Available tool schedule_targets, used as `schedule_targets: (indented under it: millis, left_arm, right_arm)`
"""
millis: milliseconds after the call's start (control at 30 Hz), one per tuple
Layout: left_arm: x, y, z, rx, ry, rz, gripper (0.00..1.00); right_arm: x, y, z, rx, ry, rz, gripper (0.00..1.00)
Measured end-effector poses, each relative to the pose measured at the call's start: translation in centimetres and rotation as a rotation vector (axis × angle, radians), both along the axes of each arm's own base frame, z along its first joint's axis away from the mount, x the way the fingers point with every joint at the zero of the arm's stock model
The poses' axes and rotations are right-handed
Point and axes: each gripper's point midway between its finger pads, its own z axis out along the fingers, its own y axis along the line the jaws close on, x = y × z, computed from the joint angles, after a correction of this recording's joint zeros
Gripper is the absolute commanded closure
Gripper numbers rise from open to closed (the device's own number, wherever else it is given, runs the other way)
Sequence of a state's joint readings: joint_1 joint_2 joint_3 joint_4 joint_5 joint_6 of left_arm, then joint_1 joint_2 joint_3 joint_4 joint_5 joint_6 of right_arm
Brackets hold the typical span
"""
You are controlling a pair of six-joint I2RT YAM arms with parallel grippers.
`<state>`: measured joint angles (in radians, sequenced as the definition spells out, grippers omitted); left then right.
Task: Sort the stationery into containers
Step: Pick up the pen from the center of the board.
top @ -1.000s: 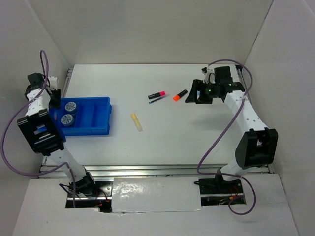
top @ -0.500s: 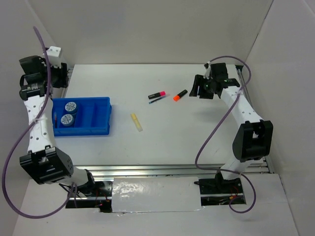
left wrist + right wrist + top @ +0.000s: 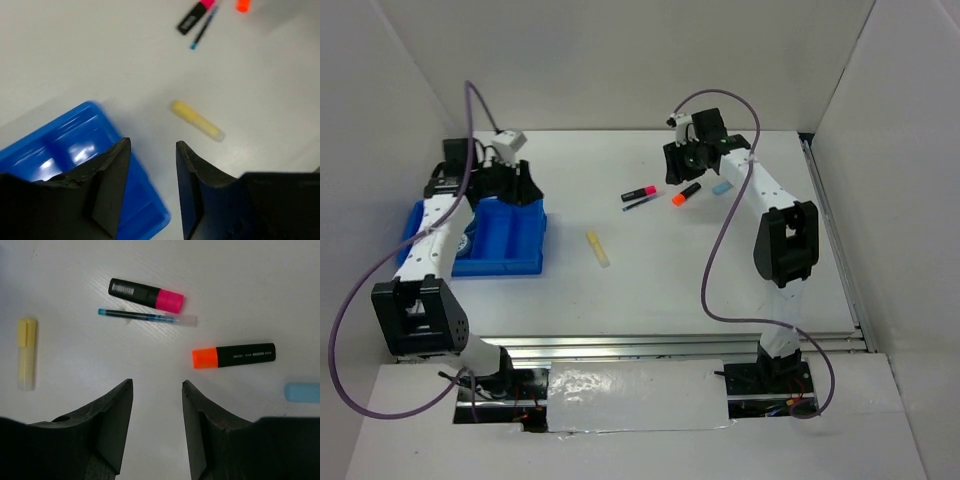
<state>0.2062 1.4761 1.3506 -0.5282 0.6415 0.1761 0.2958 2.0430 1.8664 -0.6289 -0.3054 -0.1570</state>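
Observation:
The blue tray [image 3: 510, 240] lies at the left; its corner also shows in the left wrist view [image 3: 60, 150]. My left gripper [image 3: 525, 190] [image 3: 152, 147] is open and empty above the tray's far right corner. The rolls are mostly hidden behind my left arm. A pale yellow marker [image 3: 598, 248] [image 3: 197, 120] [image 3: 26, 354] lies mid-table. A pink marker [image 3: 640, 192] [image 3: 146, 293], a thin dark pen [image 3: 642, 204] [image 3: 147, 316], an orange-black marker [image 3: 686, 194] [image 3: 234, 356] and a light blue marker [image 3: 721, 187] [image 3: 302, 392] lie near my right gripper [image 3: 678, 165] [image 3: 157, 385], which is open and empty above them.
White walls close in the table at the back and on both sides. A metal rail [image 3: 670, 347] runs along the near edge. Purple cables loop from both arms.
My left arm swung right from the far left corner to over the tray's far right corner. My right arm moved left to above the markers, and the light blue marker now shows.

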Motion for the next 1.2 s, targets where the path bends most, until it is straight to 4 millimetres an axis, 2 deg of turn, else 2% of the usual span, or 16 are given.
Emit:
schedule_targets:
  millis: [133, 233, 300, 433, 533, 633, 733, 900, 1200]
  left_arm:
    - [1.1, -9.3, -1.7, -0.006, 0.016, -0.179, 0.49]
    - [3.2, -16.2, -3.5, 0.001, 0.048, -0.292, 0.53]
    - [5.1, -19.3, -5.4, 0.018, 0.074, -0.329, 0.57]
    - [9.2, -23.2, -9.8, 0.047, 0.143, -0.341, 0.59]
    - [10.1, -24.7, -13.1, 0.084, 0.185, -0.34, 0.59]
    - [10.3, -25.5, -14.9, 0.123, 0.211, -0.335, 0.59]
    - [10.6, -26.4, -15.4, 0.144, 0.203, -0.333, 0.59]
    - [10.8, -27.4, -15.8, 0.173, 0.184, -0.332, 0.58]
    - [11.9, -27.2, -18.3, 0.224, 0.189, -0.301, 0.55]
  right_arm:
    - [-0.7, -0.8, -1.3, 0.022, 0.064, -0.041, 0.49]
    - [-2.6, -2.1, -2.6, 0.042, 0.14, -0.084, 0.49]
    - [-4.2, -3.7, -3.3, 0.05, 0.193, -0.124, 0.49]
    - [-6.5, -8.1, -2.8, 0.063, 0.229, -0.217, 0.49]
    - [-7.7, -11.2, -1.2, 0.079, 0.208, -0.29, 0.49]
    - [-8.7, -13.0, 0.2, 0.092, 0.18, -0.334, 0.49]
    - [-9.2, -13.2, 1.1, 0.101, 0.161, -0.34, 0.48]
    - [-9.5, -13.1, 1.1, 0.11, 0.171, -0.336, 0.48]
    - [-9.8, -12.9, 0.8, 0.118, 0.187, -0.334, 0.47]
